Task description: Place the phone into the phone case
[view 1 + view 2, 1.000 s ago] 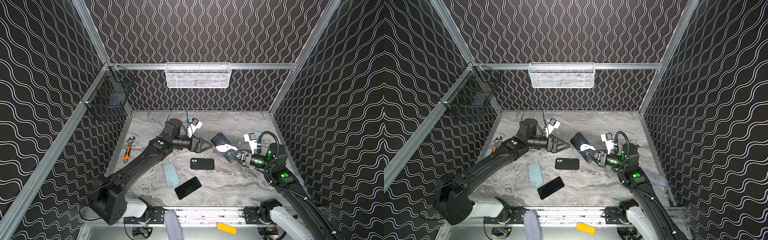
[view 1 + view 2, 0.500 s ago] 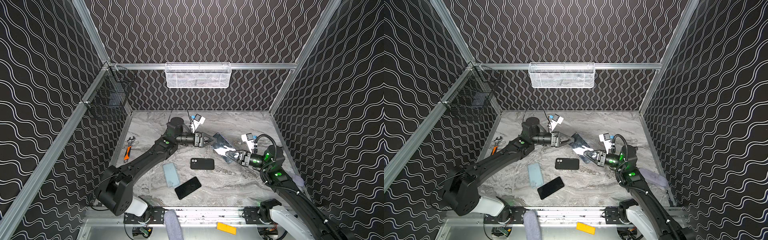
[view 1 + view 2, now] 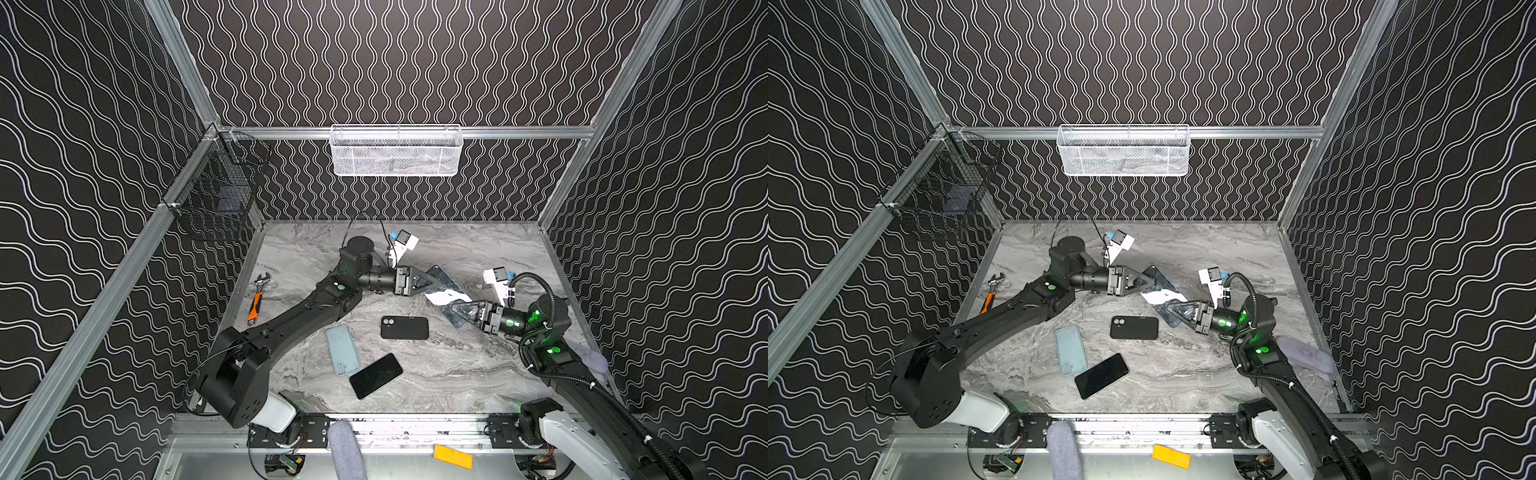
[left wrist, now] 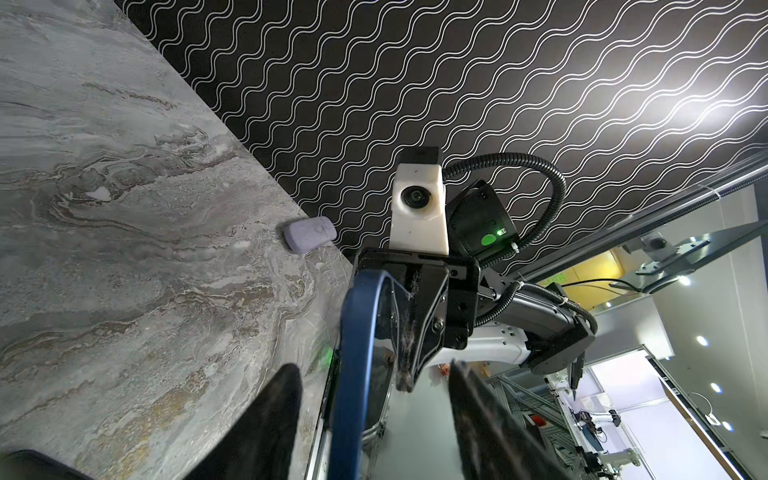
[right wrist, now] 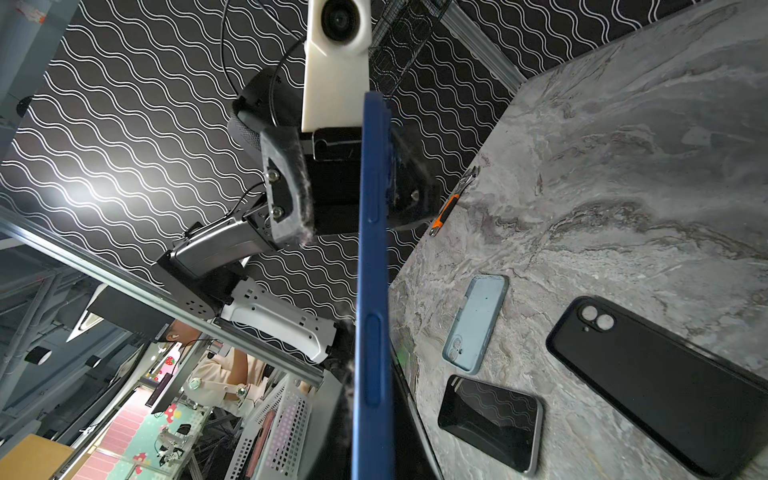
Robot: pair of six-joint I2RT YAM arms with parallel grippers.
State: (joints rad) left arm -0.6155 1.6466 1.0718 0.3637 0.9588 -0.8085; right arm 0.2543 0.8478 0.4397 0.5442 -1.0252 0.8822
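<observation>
A blue-edged phone with a dark glossy screen is held edge-up above the table. Whether the blue is a case around the phone, and how deep the phone would sit in it, I cannot tell. My right gripper (image 3: 453,309) is shut on the near end of this phone. My left gripper (image 3: 430,282) stands open at the far end. In the left wrist view its fingers (image 4: 274,415) flank the blue rim (image 4: 353,353) with a gap on each side.
On the marble table (image 3: 457,374) lie a black case (image 3: 404,328), a light blue case (image 3: 342,350) and a black phone (image 3: 376,376). An orange-handled wrench (image 3: 257,297) lies at the left wall and a pale purple object (image 3: 590,359) at the right wall.
My left gripper has reached right to the far end of the held phone and its jaws have narrowed. The right gripper has hardly moved, still shut.
</observation>
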